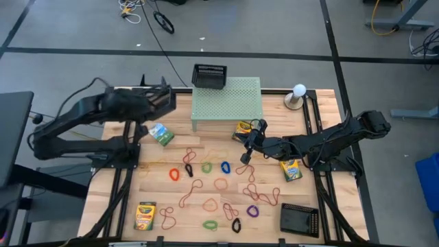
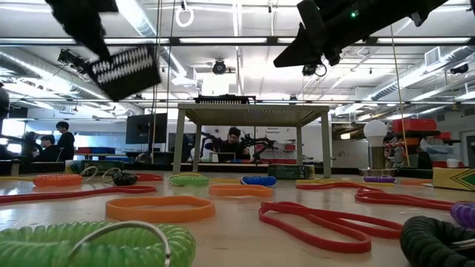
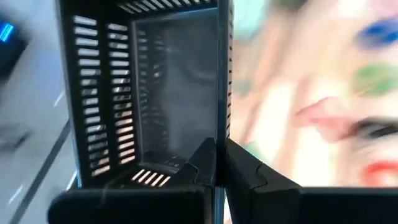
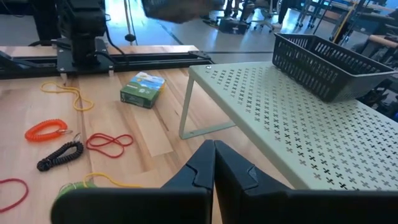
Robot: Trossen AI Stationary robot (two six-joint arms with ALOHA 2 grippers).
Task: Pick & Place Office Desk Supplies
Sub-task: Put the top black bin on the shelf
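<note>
I count four boxes on the tabletop (image 1: 322,103): one (image 1: 162,134) lying diagonally near the left arm, one (image 1: 243,130) by the riser (image 1: 226,103), one (image 1: 291,169) under the right arm, one (image 1: 145,215) lengthwise at the front left. Labels unreadable. Left pincer (image 3: 219,163) is clamped on a mesh tray's (image 3: 149,87) wall, lifted; right pincer (image 4: 214,163) is together, empty, above the rubber-band loops (image 1: 223,185).

Pale wood worktop (image 1: 206,154); pale green cross-perforated riser (image 1: 227,101); black mesh tray (image 1: 209,76); yellow-and-green crayon boxes (image 1: 145,215); red, green and blue loops (image 1: 206,167).
</note>
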